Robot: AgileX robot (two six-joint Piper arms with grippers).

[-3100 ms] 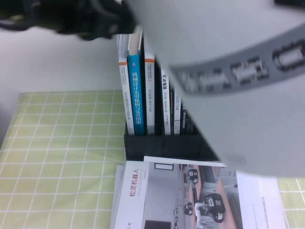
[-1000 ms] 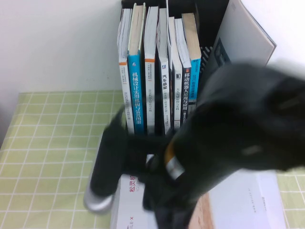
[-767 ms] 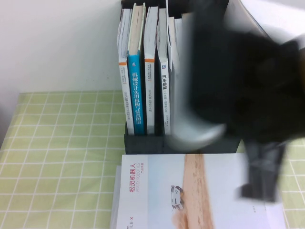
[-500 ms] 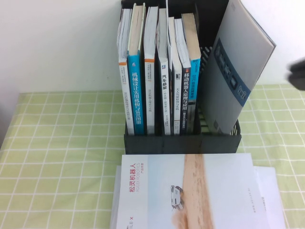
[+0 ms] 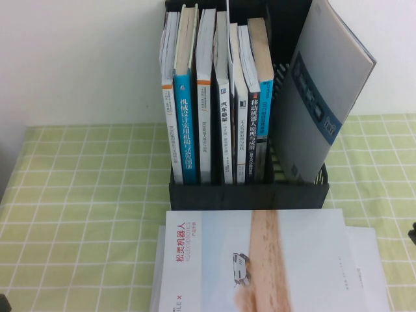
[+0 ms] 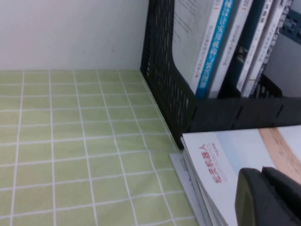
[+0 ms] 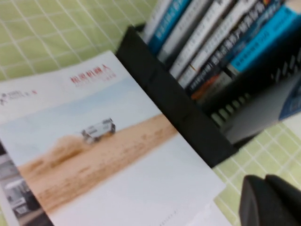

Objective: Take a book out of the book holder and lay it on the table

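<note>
The book [image 5: 260, 260] lies flat on the table [image 5: 84, 195] just in front of the book holder [image 5: 247, 195], white cover up, with a tan stripe and a red Chinese title. It rests on other booklets. It also shows in the left wrist view [image 6: 221, 155] and the right wrist view [image 7: 103, 141]. My left gripper [image 6: 261, 174] is shut and empty well to the left of the book. My right gripper [image 7: 265, 184] is shut and empty beside the book's right edge, near the holder's corner [image 7: 188, 122]. Both are almost out of the high view.
Several books stand upright in the holder [image 5: 214, 97]. A grey booklet with a blue band [image 5: 322, 97] leans in its right slot. A white wall rises behind. Other booklets [image 5: 367, 266] lie under the book. Cloth lies bare at the left [image 6: 70, 141].
The right arm swept the book down out of the holder onto the stack in front, then drew off to the right and left the high view. The book lies still.
</note>
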